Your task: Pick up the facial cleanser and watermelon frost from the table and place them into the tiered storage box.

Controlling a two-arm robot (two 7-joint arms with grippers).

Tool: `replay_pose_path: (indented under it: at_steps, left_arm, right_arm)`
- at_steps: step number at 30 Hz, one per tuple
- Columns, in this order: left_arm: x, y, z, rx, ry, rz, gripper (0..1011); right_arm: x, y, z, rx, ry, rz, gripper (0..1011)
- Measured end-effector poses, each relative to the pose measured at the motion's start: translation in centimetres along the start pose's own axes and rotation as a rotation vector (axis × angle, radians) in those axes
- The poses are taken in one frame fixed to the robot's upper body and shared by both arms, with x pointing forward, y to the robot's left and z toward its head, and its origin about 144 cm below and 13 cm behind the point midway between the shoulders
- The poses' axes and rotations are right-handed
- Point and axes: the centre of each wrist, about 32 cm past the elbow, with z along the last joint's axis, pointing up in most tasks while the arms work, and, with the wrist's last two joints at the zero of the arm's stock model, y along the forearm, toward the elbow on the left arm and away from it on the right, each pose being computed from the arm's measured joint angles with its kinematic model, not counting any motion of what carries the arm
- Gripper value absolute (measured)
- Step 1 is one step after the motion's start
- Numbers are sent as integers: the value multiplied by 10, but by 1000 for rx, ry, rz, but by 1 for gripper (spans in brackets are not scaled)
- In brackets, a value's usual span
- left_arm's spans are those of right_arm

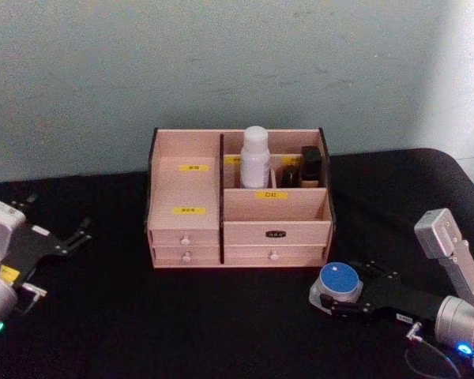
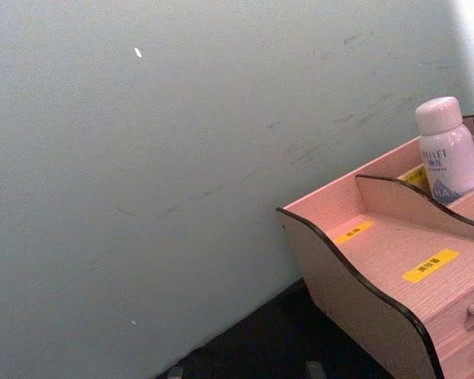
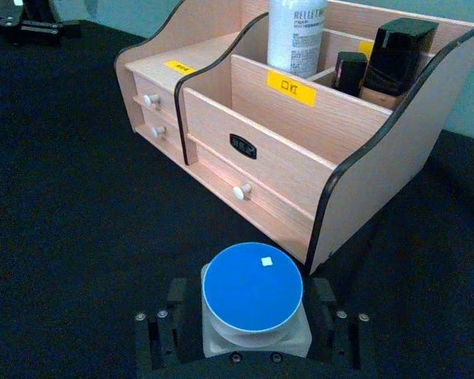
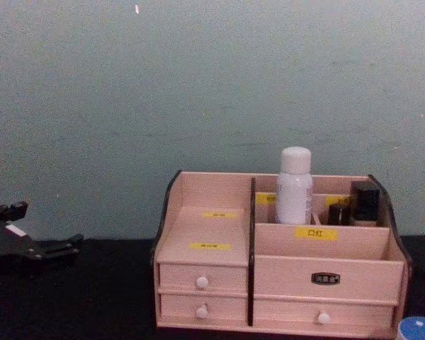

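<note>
Head view: one facial cleanser [image 1: 254, 156] in box [image 1: 186, 197]; right fingers [image 3: 325, 300] open around one watermelon frost [image 1: 337, 279]; left fingers [image 1: 77, 235] spread.

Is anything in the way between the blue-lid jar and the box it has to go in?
Only the tiered storage box's own front wall. The watermelon frost sits on the table by the box's right front corner, with the right hand around it, so it likely must go up and over.
</note>
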Motion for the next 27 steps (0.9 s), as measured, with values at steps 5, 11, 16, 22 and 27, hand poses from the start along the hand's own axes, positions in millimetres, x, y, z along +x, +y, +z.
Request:
replay_pose_path:
  at_steps: [5,11,16,22,27]
  left_arm:
    - [0,0,0,0,0,0,1001]
    - [0,0,0,0,0,0,1002]
    - [0,0,0,0,0,0,1001]
    - [0,0,0,0,0,0,1001]
    - [0,0,0,0,0,0,1001]
  right_arm:
    - [0,0,0,0,-1,0,1000]
    - [0,0,0,1,-1,-1,1000]
    - [0,0,0,1,-1,-1,914]
    - [0,0,0,1,-1,-1,748]
    - [0,0,0,2,-1,-1,710]
